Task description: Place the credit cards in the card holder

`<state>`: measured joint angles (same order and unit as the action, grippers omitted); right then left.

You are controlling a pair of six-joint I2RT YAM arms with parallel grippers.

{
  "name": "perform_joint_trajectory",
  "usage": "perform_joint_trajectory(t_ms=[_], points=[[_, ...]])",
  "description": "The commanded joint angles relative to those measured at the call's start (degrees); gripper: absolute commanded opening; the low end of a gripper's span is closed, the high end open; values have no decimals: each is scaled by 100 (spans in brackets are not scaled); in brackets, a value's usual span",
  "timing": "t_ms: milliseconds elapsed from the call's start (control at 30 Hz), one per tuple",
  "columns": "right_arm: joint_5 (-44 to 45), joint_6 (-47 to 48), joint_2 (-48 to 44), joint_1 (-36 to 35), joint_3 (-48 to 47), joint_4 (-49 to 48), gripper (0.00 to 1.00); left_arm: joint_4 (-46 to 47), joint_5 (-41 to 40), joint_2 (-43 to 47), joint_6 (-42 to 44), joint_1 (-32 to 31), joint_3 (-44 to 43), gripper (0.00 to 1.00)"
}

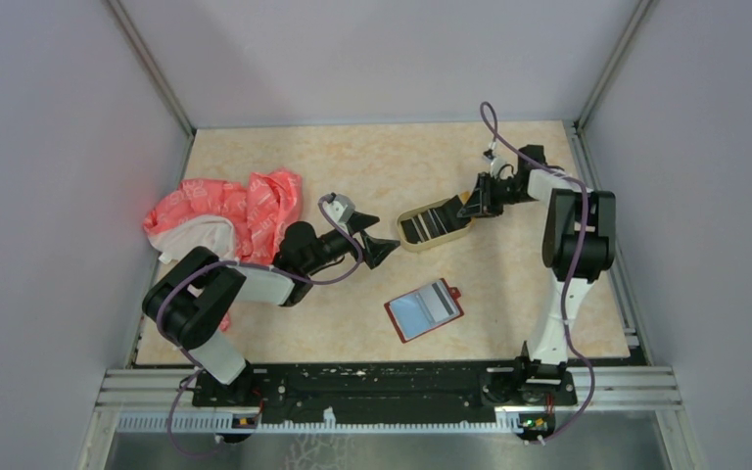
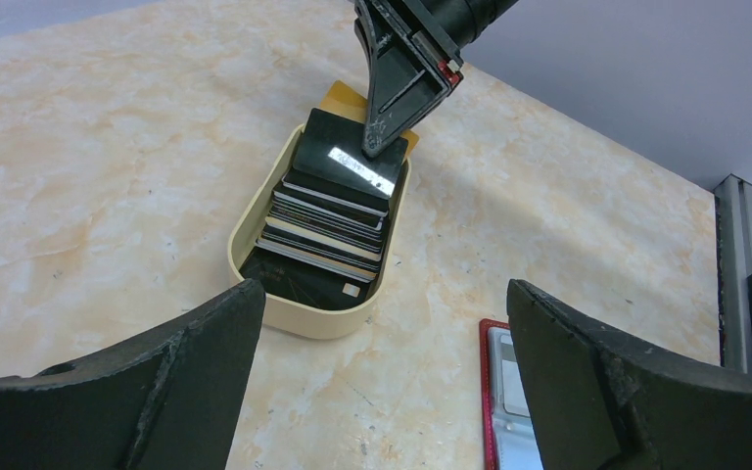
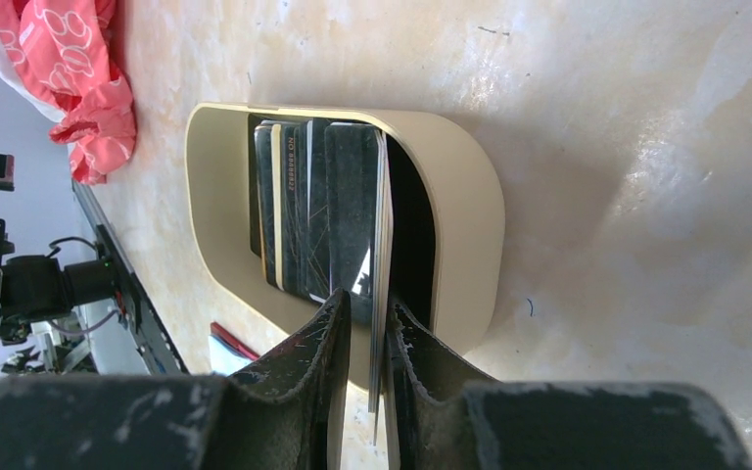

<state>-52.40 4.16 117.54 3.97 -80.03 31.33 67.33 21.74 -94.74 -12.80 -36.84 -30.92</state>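
Right end effector (image 3: 367, 315) about to pinch credit card (image 3: 357, 196) — topmost, in tan tray (image 3: 465, 225)

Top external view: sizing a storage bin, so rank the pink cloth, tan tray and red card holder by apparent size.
1. pink cloth, clearly largest.
2. red card holder and tan tray: look about alike, so not ranked.

The credit cards (image 2: 328, 220), mostly dark with pale stripes, lie overlapped in a row inside the tan tray (image 2: 315, 318) just right of centre. The far end card (image 2: 331, 147) is tilted up. The red card holder (image 1: 424, 310) lies open near the centre, perhaps with a light-blue card inside.
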Motion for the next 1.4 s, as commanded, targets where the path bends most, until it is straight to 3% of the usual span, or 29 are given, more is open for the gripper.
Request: perform_joint_trajectory(t_ms=[0, 800, 1133, 1367], points=[[-271, -29, -48, 93, -137, -92, 17, 263, 129, -8, -8, 38, 61, 99], [-447, -145, -213, 435, -53, -182, 17, 263, 160, -27, 5, 34, 51, 99], [-498, -210, -196, 465, -24, -233, 0, 263, 169, -28, 5, 32, 47, 99], [-440, -241, -305, 489, 34, -329, 0, 263, 165, -21, 14, 33, 51, 99]])
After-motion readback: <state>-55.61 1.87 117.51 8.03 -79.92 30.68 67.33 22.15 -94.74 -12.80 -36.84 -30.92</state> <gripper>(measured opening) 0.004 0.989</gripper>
